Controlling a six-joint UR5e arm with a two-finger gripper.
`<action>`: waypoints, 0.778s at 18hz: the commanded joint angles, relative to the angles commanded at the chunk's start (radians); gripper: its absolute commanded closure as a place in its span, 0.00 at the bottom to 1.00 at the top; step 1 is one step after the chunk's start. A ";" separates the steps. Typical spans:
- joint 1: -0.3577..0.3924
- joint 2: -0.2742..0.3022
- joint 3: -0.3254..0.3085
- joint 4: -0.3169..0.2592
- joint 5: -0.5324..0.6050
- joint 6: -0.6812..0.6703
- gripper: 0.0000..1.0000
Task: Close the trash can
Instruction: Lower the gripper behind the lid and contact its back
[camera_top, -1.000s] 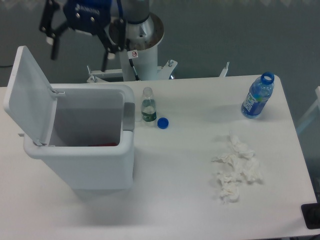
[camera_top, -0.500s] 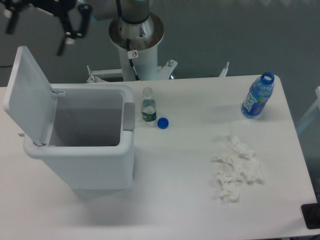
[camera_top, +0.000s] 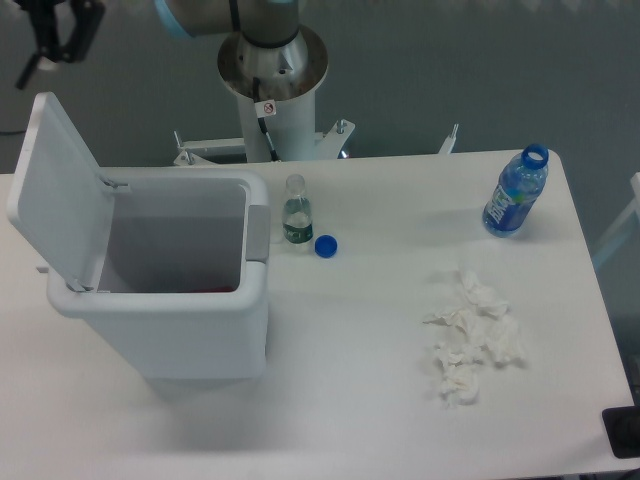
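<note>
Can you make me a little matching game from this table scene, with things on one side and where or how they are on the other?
Things:
1. trash can
2. blue cap
3. blue bottle
4. tissues

Places or states:
A. crumpled in a heap on the right part of the table
B. lid standing open
C. standing capped near the table's far right corner
D. lying on the table beside the small clear bottle

Pairs: 1-B, 2-D, 3-C, 4-A
</note>
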 joint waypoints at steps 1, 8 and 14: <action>-0.011 -0.009 0.003 0.002 -0.005 0.000 0.00; -0.066 -0.066 0.002 0.035 -0.005 0.026 0.00; -0.074 -0.092 -0.003 0.040 -0.002 0.026 0.00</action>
